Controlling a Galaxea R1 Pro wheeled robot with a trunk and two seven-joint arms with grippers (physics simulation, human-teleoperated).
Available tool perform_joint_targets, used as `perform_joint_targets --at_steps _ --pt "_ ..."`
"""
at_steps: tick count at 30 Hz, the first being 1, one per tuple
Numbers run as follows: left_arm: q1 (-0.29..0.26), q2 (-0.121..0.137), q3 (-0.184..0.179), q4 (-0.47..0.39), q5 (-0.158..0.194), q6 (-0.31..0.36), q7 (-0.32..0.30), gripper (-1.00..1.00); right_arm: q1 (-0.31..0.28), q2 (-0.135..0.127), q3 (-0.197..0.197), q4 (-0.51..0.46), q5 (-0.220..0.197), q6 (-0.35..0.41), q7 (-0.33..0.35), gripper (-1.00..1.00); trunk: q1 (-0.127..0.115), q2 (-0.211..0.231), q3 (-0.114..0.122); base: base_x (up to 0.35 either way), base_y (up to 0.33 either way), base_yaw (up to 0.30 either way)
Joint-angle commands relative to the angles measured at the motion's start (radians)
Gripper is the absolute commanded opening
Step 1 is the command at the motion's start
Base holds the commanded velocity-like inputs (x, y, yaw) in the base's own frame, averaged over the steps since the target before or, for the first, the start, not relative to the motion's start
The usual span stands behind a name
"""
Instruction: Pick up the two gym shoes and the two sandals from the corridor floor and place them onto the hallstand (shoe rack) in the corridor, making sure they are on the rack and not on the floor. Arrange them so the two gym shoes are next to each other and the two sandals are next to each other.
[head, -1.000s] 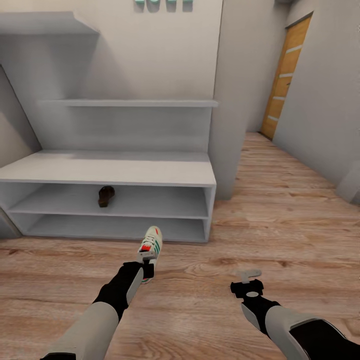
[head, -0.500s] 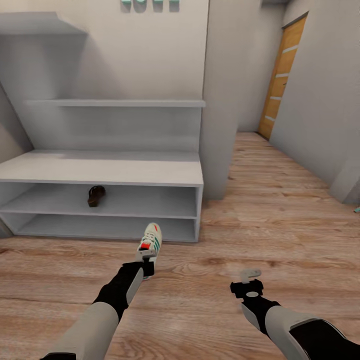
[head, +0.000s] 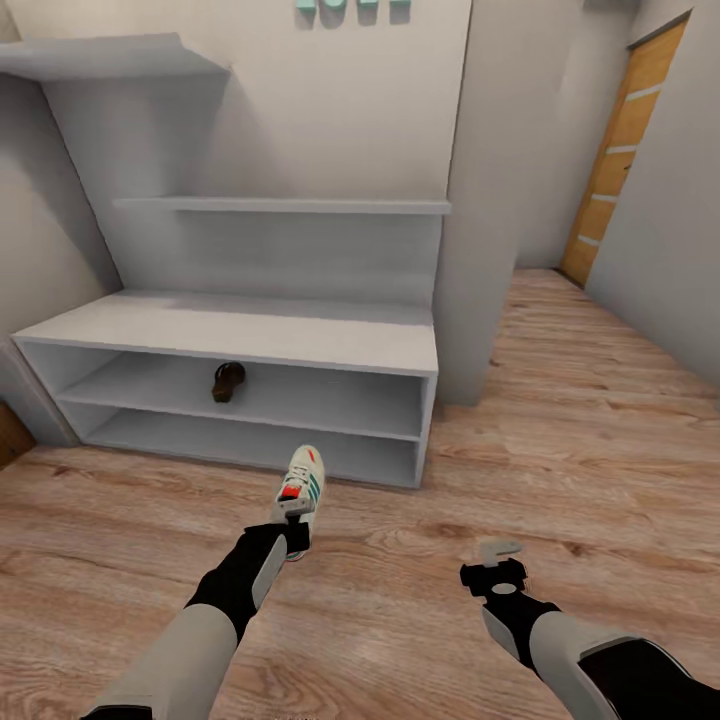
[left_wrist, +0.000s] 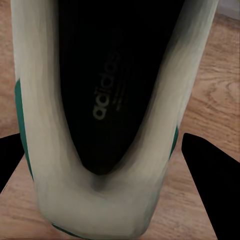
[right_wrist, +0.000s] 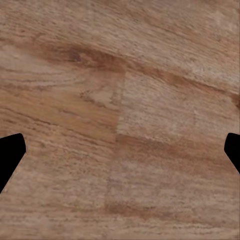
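White leather with teal side stripes and a red tongue marked the gym shoe (head: 301, 487) clamped at its heel in the left gripper (head: 291, 522); in the left wrist view the shoe (left_wrist: 107, 115) filled the space between the two dark fingers (left_wrist: 212, 175), its black insole facing the camera. It hung toe-forward above the corridor floor (head: 560, 420), just short of the hallstand (head: 250, 340). One brown sandal (head: 228, 381) lay on the upper of the two open shelf compartments, toward the middle. The right gripper (head: 497, 556) carried nothing, its fingers spread apart over bare planks, as the right wrist view (right_wrist: 120, 125) confirmed.

By my reading, the step in hand was carrying this sneaker to the rack. The next move called for reaching forward and lifting the shoe above a shelf lip or the bench top, then setting it down with room beside it for its partner and away from the sandal, whose own mate needs the neighbouring spot.

The bench top looked wholly bare and the easiest target; the shelf openings were low, so the arm would have to go in flat under the bench edge. The wall column (head: 480, 200) stood close at the rack's right end; the floor to the right lay open.
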Motion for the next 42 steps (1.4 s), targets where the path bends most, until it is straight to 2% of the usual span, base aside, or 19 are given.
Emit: perform_joint_targets --at_steps 1,20,36,40,42 --pt "0.0 -0.001 0.003 -0.002 0.01 0.004 0.006 -1.0 -0.002 0.001 0.007 0.005 -0.006 -0.007 -0.002 1.0 0.0 0.0 -0.001 0.0 -0.022 0.265" --pt "0.0 -0.001 0.002 -0.001 0.01 0.004 0.006 -1.0 0.0 0.002 0.008 0.005 -0.006 -0.008 -0.002 1.0 0.0 0.0 -0.001 0.0 -0.28 0.045" --pt "0.0 -0.001 -0.001 -0.005 0.008 0.005 0.007 -1.0 0.004 0.002 0.008 0.005 -0.006 -0.008 -0.002 1.0 0.0 0.0 -0.001 0.0 -0.044 0.0" --pt "0.0 -0.001 -0.004 -0.033 0.006 0.012 0.026 -1.0 0.004 0.002 0.008 0.005 -0.006 -0.008 -0.002 1.0 0.0 0.0 -0.001 0.0 -0.002 0.0" --pt "0.0 -0.001 -0.005 -0.101 0.005 0.048 0.069 -1.0 0.004 0.002 0.008 0.005 -0.006 -0.008 -0.002 1.0 0.0 0.0 -0.001 0.0 -0.001 0.0"
